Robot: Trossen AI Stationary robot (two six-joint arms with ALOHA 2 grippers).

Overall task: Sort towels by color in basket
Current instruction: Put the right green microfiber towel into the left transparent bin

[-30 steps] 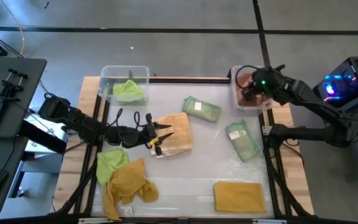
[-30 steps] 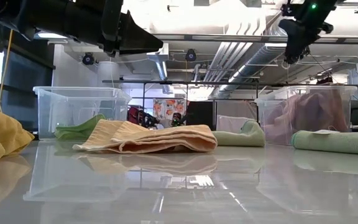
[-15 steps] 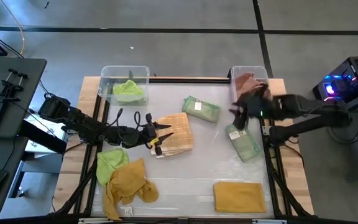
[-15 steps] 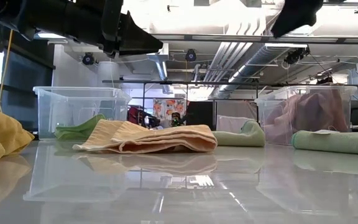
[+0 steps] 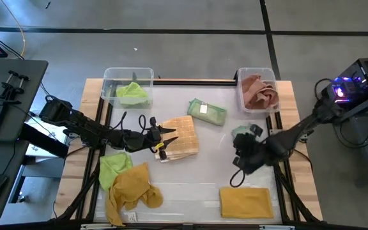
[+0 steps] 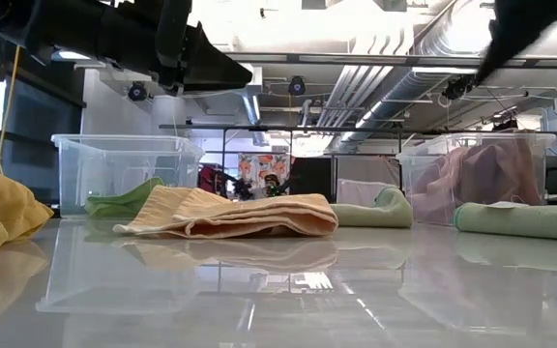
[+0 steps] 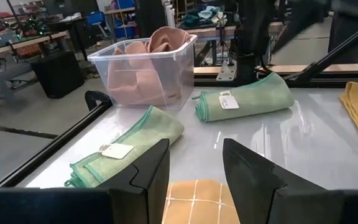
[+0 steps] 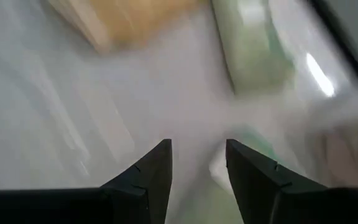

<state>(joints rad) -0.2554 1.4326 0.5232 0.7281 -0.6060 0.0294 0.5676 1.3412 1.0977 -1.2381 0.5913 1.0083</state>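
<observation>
While the left end effector rests spread over the tan checked towel, the right end effector, fingers apart and holding nothing, moves well above the pale green towel at the tabletop right side. Two bins: left bin holds one lime towel, right bin pink-brown towels. Loose cloths: two pale green, two mustard, one lime, one checked.

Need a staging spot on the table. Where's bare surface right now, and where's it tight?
Free: the strip between the tan checked towel and the flat mustard towel, and the centre by the right gripper. Crowded: the corner with the lime towel and crumpled mustard towel, and around the left gripper.
</observation>
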